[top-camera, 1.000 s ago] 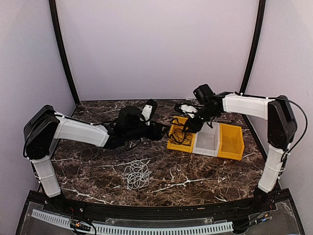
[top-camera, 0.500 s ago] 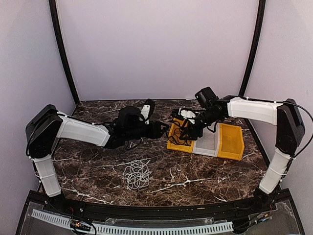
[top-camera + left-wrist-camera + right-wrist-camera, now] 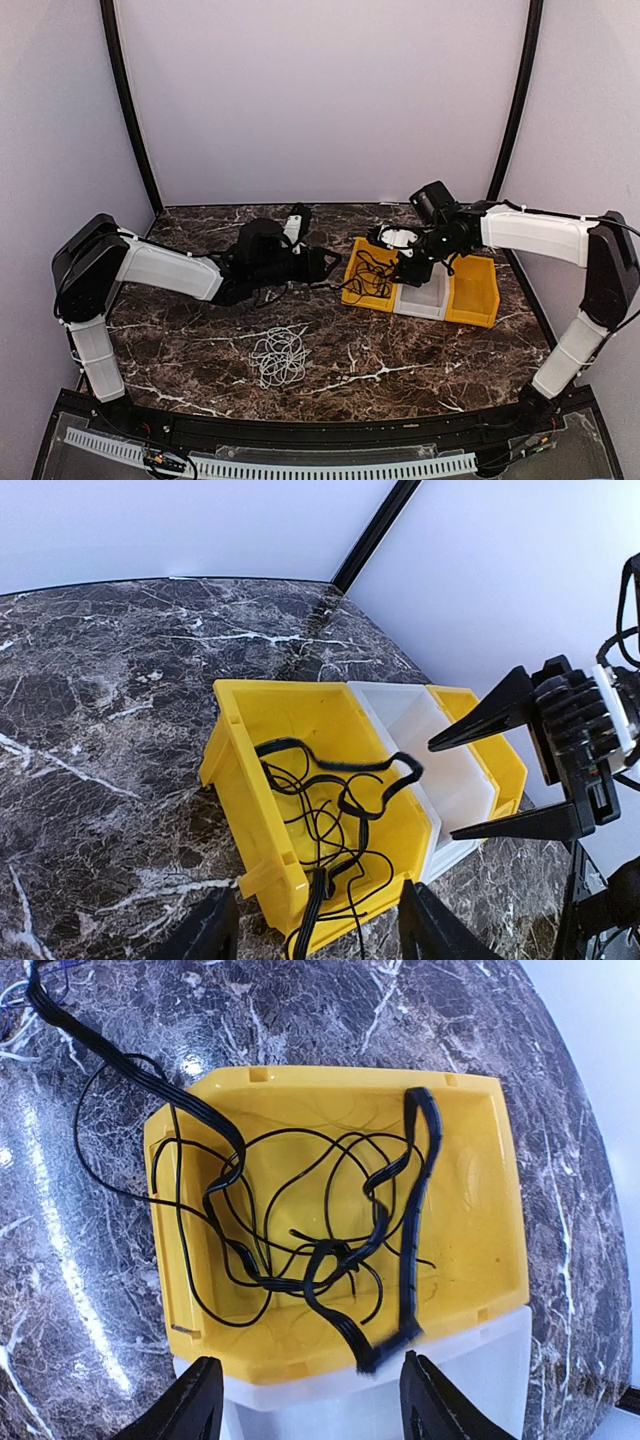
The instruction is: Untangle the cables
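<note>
The black cable (image 3: 418, 1190) lay in the left yellow bin (image 3: 480, 1210) — left gripper (image 3: 315, 920), right gripper (image 3: 308, 1380) partly open — white cable (image 3: 279, 355) likely next.

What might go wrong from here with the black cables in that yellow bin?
The tangled black cables trail over the rim of the yellow plastic bin toward the left gripper; pulling there may drag or tip the bin. Their loops cross each other, so tugging one strand could tighten the knot.
</note>
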You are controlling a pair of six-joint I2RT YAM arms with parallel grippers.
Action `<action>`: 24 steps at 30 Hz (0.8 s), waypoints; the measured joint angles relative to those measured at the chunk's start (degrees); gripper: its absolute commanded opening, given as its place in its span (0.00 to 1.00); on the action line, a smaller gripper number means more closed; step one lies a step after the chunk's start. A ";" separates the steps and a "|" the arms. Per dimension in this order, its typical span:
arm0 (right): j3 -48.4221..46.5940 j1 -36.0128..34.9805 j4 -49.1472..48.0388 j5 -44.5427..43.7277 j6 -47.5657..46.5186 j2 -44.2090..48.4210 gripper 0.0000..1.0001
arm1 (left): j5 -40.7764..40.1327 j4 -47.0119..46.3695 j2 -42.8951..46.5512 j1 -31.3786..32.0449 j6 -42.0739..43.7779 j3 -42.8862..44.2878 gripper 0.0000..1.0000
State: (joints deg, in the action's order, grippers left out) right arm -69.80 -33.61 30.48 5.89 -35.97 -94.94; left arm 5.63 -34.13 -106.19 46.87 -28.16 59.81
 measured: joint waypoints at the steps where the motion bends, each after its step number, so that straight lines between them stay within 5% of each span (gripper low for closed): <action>1: 0.63 0.00 -0.07 -0.35 0.00 1.11 0.63 | 0.04 -0.11 0.00 0.00 0.00 0.00 0.57; 6: 4.52 0.00 -0.17 -0.87 -0.02 6.19 0.63 | 0.70 -0.72 0.00 0.00 -0.04 -0.13 0.59; 14: 1.92 1.27 2.10 14.93 1.40 5.38 0.63 | 2.16 -0.92 0.63 0.00 -0.44 -0.92 0.62; 24: 2.75 -6.62 -9.16 17.42 2.12 -0.52 0.68 | 3.63 -0.79 2.23 0.00 -4.46 -0.92 0.60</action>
State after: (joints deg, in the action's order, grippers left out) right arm -67.05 -40.23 21.32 23.31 -33.85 -95.46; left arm 9.26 -34.92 -103.96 46.87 -32.62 58.89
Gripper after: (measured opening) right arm 0.659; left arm 0.599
